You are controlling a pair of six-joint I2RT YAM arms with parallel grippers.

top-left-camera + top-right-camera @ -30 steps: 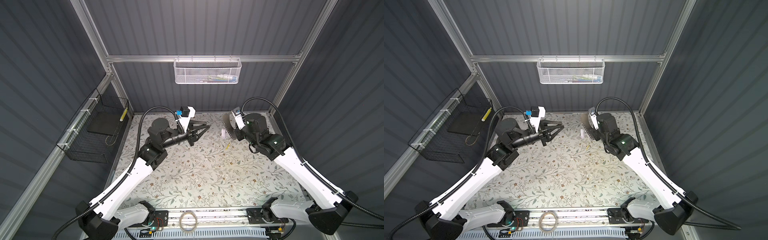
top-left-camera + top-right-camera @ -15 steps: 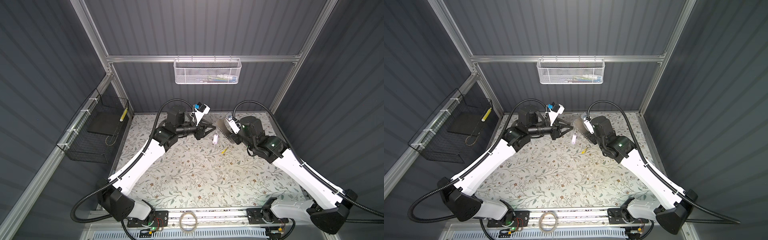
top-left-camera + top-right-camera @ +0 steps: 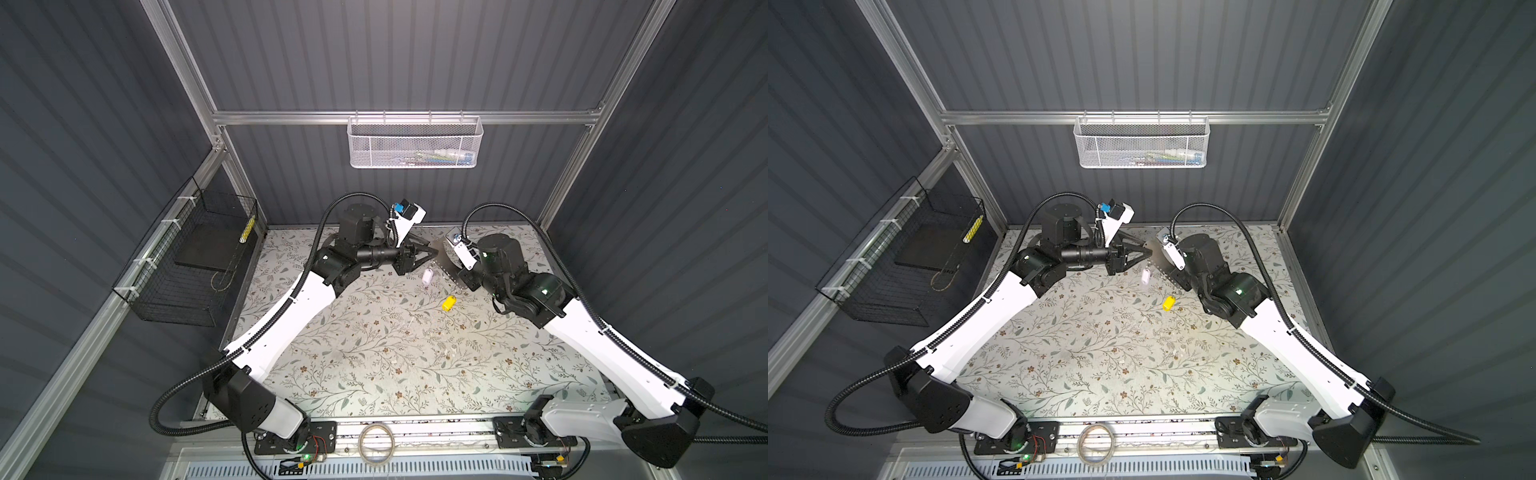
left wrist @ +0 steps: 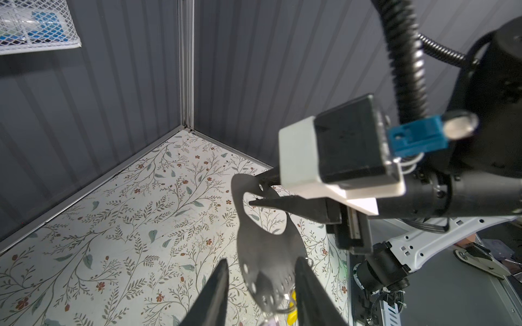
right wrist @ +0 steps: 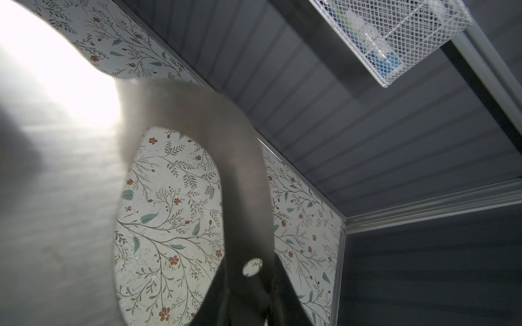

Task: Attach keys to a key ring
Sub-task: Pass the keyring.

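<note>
My right gripper (image 5: 250, 282) is shut on the narrow end of the key ring (image 5: 243, 169), a flat dark grey loop held up above the floral mat at the back. In the left wrist view the right gripper (image 4: 255, 194) pinches that end, and my left gripper (image 4: 262, 261) stands open with a finger on each side of the key ring's (image 4: 268, 254) wide, holed end. In both top views the left gripper (image 3: 430, 254) meets the key ring (image 3: 444, 257). The lilac key (image 3: 427, 276) dangles below it. The yellow key (image 3: 449, 303) is lower; I cannot tell whether it hangs.
A white mesh basket (image 3: 415, 143) hangs on the back wall, and a black wire basket (image 3: 195, 257) on the left wall. A translucent tape roll (image 3: 376, 442) lies on the front rail. The floral mat (image 3: 374, 353) stretches toward the front.
The left arm has swung right to the key ring and its jaws have widened. The right arm has shifted slightly left, carrying the ring and the keys.
</note>
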